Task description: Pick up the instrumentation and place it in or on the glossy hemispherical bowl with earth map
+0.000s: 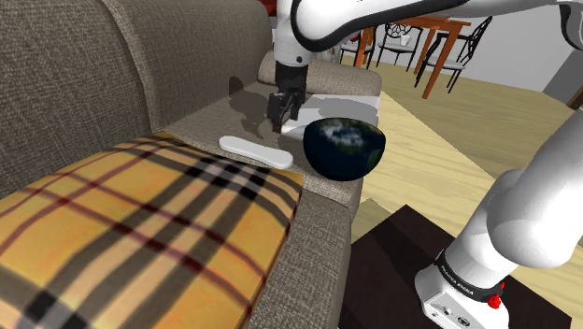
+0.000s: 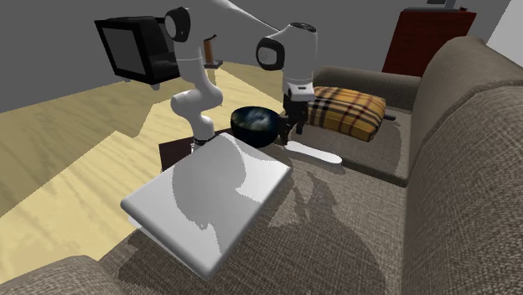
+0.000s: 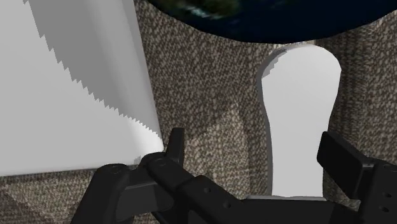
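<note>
So the gripper (image 1: pixel 282 120) (image 2: pixel 293 127) (image 3: pixel 257 149) hangs low over the sofa (image 1: pixel 75 75) (image 2: pixel 453 168) (image 3: pixel 203 95) seat with its jaws spread wide and nothing in them. In the wrist view the fingers (image 3: pixel 175 143) stand well apart. The white flat instrument (image 1: pixel 254 150) (image 2: pixel 317 153) (image 3: pixel 302 121) lies on the fabric in the gap between them, closer to one finger than the other, and neither finger is touching it. It's a long thin piece with rounded ends, flat on the seat. One end points toward the sofa's backrest and the other sits just beside the earth-map bowl (image 1: pixel 344 148) (image 2: pixel 256 123) (image 3: pixel 273 16); can't tell if they actually touch. The bowl is right at the front edge of the seat, on the side facing the robot's stand. On the other side of the gripper there's a big white slab (image 1: pixel 327 106) (image 2: pixel 209 197) (image 3: pixel 63 83) lying flat, its straight edge close to one finger. That leaves a strip of bare fabric between the slab and the instrument. Room is tight: slab on one side, bowl just ahead, cushion edge along the instrument's far side.
</note>
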You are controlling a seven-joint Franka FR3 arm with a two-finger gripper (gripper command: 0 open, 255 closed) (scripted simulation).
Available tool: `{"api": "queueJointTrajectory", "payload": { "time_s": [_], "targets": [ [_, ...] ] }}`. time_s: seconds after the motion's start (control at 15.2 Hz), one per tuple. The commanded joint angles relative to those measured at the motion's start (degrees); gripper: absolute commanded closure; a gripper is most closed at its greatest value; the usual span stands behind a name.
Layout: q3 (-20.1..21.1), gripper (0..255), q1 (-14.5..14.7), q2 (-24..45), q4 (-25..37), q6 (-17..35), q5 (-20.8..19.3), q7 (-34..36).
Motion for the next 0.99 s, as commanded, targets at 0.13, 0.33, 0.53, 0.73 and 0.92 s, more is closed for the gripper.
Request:
{"api": "queueJointTrajectory", "payload": {
  "time_s": [0.13,0.33,0.53,0.73,0.92],
  "targets": [
    [2.22,0,2.10,6.96,5.39,0.88,-1.39,0.85],
    [3.40,0,3.56,11.44,9.36,0.90,-2.55,1.35],
    [3.33,0,3.58,11.99,7.71,3.07,-2.75,1.49],
    [3.28,0,3.59,12.64,6.18,5.22,-2.99,1.65],
    [3.25,0,3.60,13.02,5.43,6.34,-3.13,1.75]
  ]
}}
